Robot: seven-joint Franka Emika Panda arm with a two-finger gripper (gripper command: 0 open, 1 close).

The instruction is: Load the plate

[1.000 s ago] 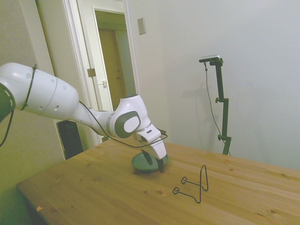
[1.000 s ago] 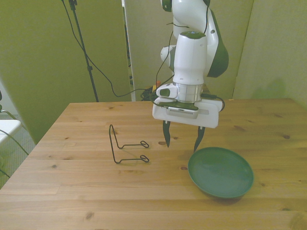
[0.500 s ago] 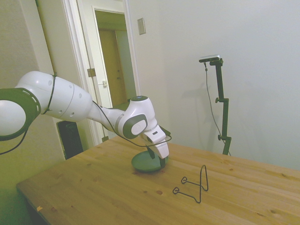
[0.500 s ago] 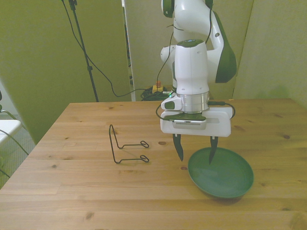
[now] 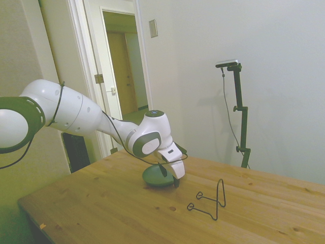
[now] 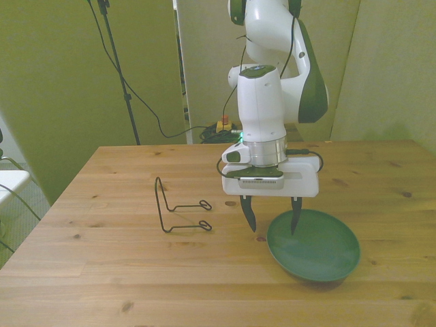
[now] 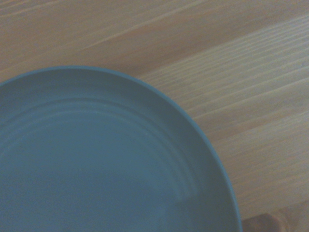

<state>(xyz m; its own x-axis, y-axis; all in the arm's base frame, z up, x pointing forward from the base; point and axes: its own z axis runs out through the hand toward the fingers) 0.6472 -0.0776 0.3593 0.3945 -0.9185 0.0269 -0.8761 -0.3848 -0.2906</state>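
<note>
The grey-teal plate (image 6: 315, 246) lies flat on the wooden table, toward the front view's right. It also shows in the side view as a dark dish (image 5: 155, 176) and fills most of the wrist view (image 7: 96, 164). My gripper (image 6: 271, 219) hangs open just above the plate's rim on the side nearest the wire stand. One finger (image 6: 294, 216) stands over the plate's inside and the other over bare wood beside it. In the side view the gripper (image 5: 170, 177) partly hides the plate. Nothing is between the fingers.
A thin black wire stand (image 6: 178, 208) sits on the table to the front view's left of the plate, also seen in the side view (image 5: 210, 201). A door stands open behind the table in the side view.
The gripper has moved from between the stand and the plate toward the plate and lower, so its fingers now straddle the plate's rim. The plate and stand have not moved.
</note>
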